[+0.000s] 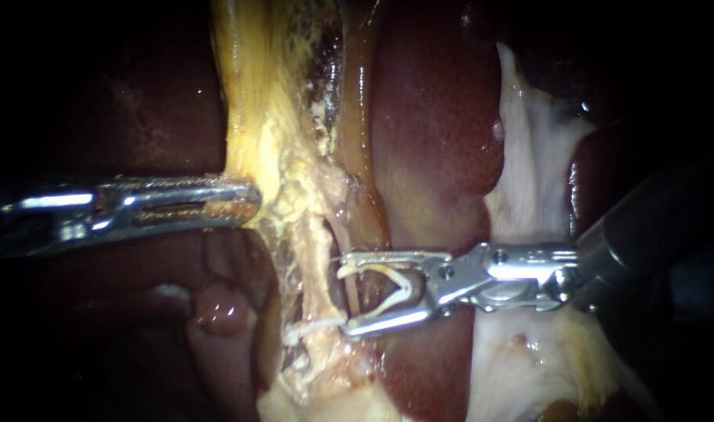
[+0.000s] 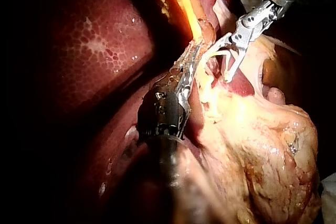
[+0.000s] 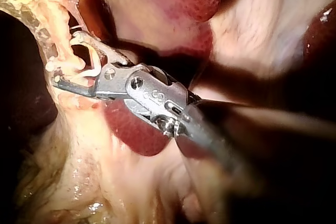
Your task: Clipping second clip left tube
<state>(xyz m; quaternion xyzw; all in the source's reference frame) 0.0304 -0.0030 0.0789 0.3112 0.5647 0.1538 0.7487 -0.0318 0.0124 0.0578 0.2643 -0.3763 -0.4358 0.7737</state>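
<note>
The thin pale tube runs upright through the mouth of the right instrument, close to the jaw tips, one jaw above it and one below. It is a slim, glistening, pinkish-white strand. Just beside it lies a thicker cord of yellow fatty tissue.

Deeper in the same mouth sits an open white V-shaped clip, its two legs lying along the steel jaws, which stand wide apart and carry it. Whether the legs already touch the tube I cannot tell. The right wrist view shows the clip spread open between the jaws in the same way.

Below the lower jaw tip, a thin white closed clip lies across the fatty cord.

The left instrument has narrow jaws pressed together on the edge of the yellow fatty tissue, higher up.

Dark red liver lies behind, with pale white membrane beside the right shaft.
</note>
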